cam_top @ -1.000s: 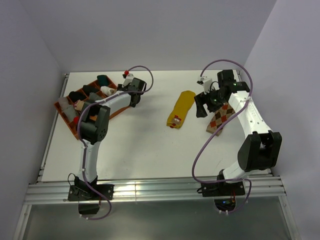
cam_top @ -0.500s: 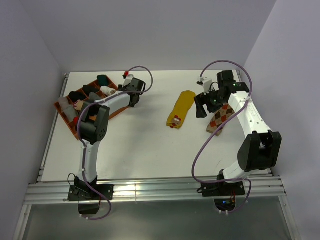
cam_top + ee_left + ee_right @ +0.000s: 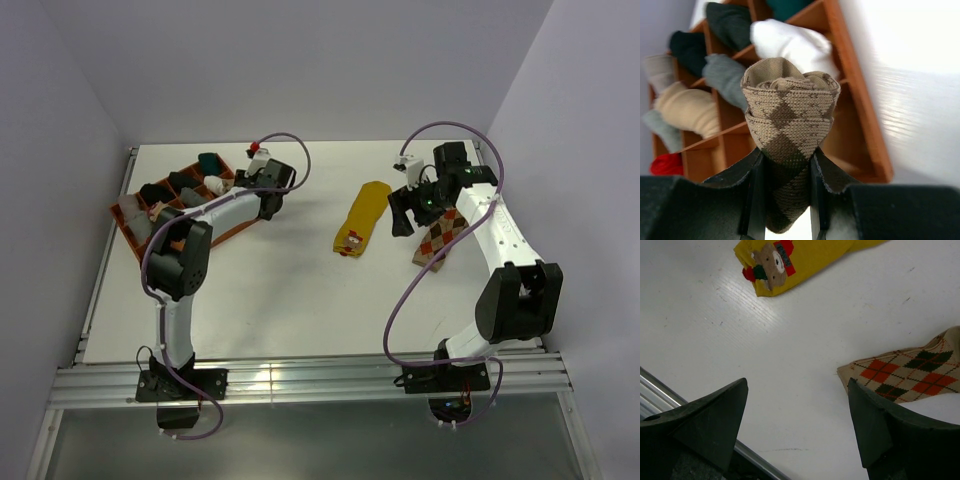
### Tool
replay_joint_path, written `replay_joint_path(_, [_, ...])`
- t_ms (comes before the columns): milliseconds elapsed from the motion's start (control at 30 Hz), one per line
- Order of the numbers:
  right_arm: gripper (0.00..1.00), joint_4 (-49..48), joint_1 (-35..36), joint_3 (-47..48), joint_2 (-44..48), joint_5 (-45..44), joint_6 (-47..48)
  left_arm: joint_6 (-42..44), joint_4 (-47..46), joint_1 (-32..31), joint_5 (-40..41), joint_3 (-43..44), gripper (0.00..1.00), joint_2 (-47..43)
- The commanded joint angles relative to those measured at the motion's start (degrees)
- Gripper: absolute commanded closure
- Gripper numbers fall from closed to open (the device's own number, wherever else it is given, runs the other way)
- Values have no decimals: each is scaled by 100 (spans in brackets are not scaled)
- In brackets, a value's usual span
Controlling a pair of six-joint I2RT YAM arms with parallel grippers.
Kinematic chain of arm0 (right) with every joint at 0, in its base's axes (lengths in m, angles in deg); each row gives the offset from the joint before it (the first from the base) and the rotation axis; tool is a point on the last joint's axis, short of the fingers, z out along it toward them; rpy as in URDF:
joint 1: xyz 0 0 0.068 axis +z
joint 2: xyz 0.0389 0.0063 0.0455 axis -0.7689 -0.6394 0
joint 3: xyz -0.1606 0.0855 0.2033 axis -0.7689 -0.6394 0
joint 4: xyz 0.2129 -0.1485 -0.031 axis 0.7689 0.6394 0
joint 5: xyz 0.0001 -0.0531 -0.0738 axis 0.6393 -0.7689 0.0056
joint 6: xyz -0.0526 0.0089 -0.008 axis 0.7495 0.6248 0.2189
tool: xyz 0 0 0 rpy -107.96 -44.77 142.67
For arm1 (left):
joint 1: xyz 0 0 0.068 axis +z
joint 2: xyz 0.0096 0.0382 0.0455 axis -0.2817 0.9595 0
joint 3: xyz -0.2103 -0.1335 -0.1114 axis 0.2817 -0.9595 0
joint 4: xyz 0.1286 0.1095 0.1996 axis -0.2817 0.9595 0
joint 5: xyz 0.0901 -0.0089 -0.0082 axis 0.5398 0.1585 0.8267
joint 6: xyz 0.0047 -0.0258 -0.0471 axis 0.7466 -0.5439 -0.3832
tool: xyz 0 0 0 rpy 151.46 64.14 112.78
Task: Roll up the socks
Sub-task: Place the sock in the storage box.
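Note:
My left gripper (image 3: 786, 165) is shut on a rolled brown-and-cream argyle sock (image 3: 789, 117) and holds it just above the near compartment of the orange wooden organizer (image 3: 860, 120). In the top view that gripper (image 3: 262, 203) is at the organizer's right end (image 3: 237, 226). The mustard yellow sock (image 3: 361, 217) lies flat mid-table; its labelled cuff shows in the right wrist view (image 3: 790, 262). The orange-brown-cream argyle sock (image 3: 438, 235) lies flat at the right, also seen in the right wrist view (image 3: 905, 375). My right gripper (image 3: 410, 212) is open and empty, hovering between these two socks.
The organizer's compartments hold white (image 3: 790, 45), grey (image 3: 725, 77), black (image 3: 690, 50), beige (image 3: 687, 112) and red (image 3: 665, 164) bundles. The table's near metal rail (image 3: 670, 390) shows under the right gripper. Walls close the table at back, left and right.
My left arm has swung a little to the right, its gripper shifting along the organizer's right end with the rolled sock. The right arm has barely moved.

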Motion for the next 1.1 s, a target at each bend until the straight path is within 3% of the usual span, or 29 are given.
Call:
replay_joint_path(0, [12,-119,-37,-32,102,24,35,36,309,1,592,244,100,-359])
replay_joint_path(133, [12,-110,-28,-32,102,33,35,10,99,10,-740,-10,100,-797])
replay_joint_path(233, [12,-102,-37,-23,93,41,44,-43,11,71,-1271,-133,100,-1018])
replay_joint_path(600, [12,-58,-28,-32,111,77,35,150,793,397,-735,200,100,-860])
replay_joint_path(867, [12,-66,-28,-59,102,59,44,168,337,458,-3299,-28,100,-1317])
replay_joint_path(1067, [12,-49,-19,-59,93,85,70,-61,345,906,-4240,-28,100,-1062])
